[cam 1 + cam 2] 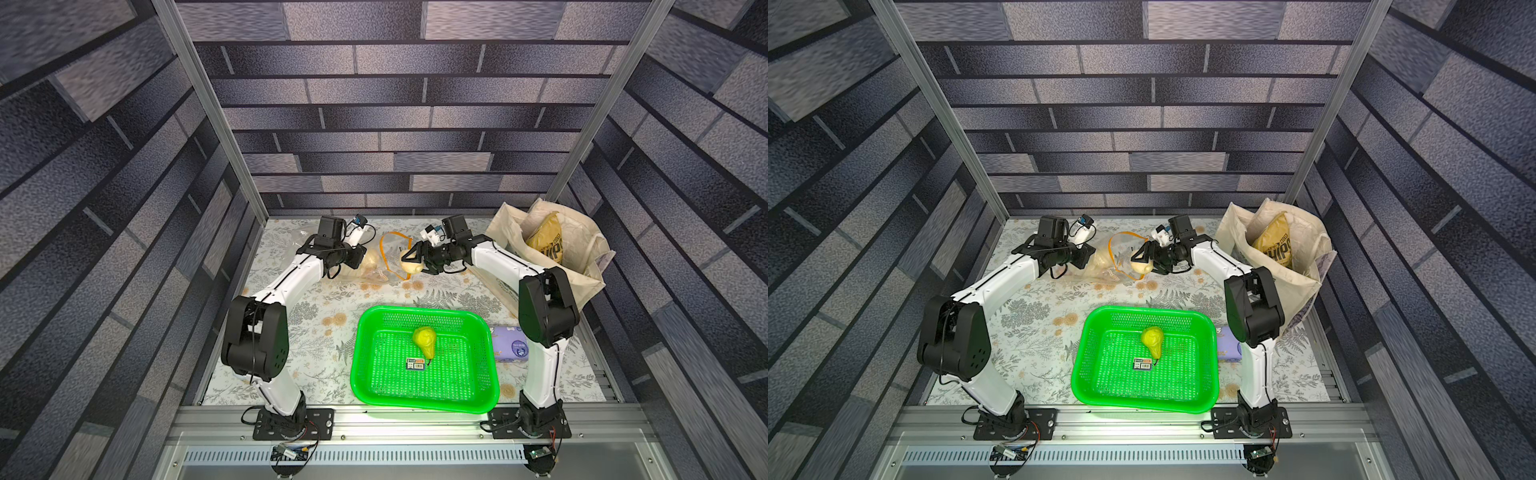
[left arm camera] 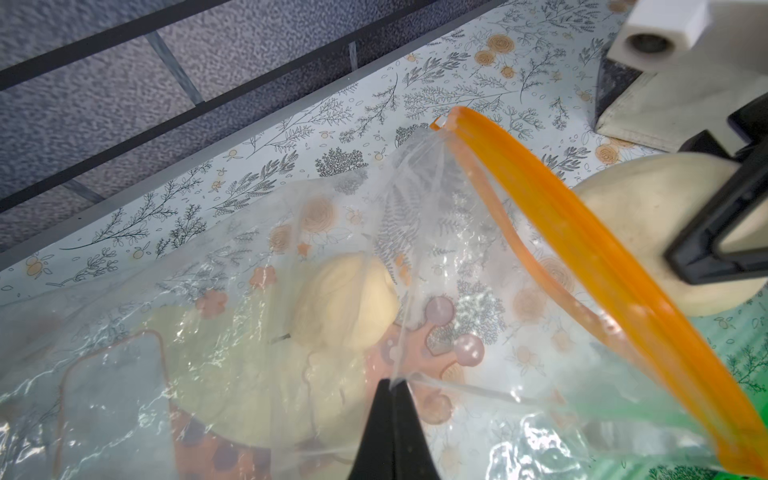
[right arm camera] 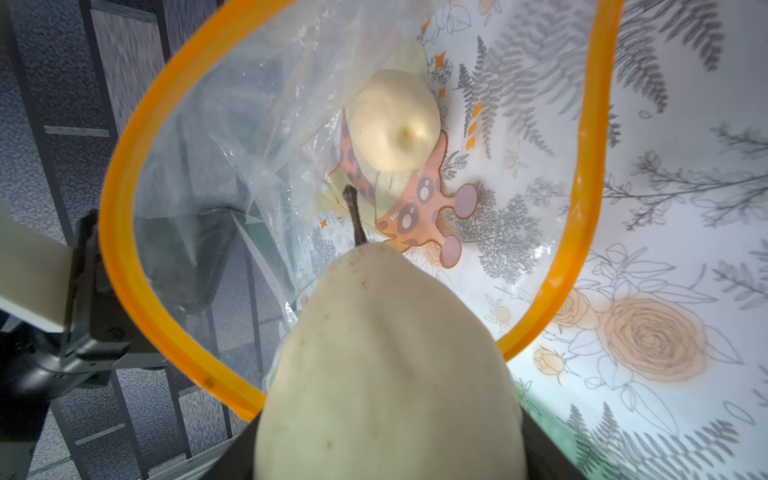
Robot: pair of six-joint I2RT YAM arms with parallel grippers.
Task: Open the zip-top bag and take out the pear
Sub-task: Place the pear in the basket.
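The zip-top bag (image 1: 384,272) (image 1: 1115,266) lies at the back of the table, its orange zip strip (image 3: 124,249) (image 2: 582,249) spread into an open loop. My left gripper (image 2: 392,384) is shut on a fold of the bag's clear film. My right gripper (image 1: 412,261) (image 3: 386,436) is shut on a pale pear (image 1: 409,262) (image 1: 1140,267) (image 3: 386,365) (image 2: 631,216), stem toward the bag, just outside the mouth. A second pale pear (image 3: 395,124) (image 2: 345,303) lies inside the bag on a giraffe-print item (image 3: 419,208).
A green basket (image 1: 419,309) at the front centre holds a yellow-green pear (image 1: 424,338) and a small label. A cream tote bag (image 1: 590,266) with a chips packet (image 1: 546,239) stands at the back right. A purple tissue pack (image 1: 510,343) lies beside the basket.
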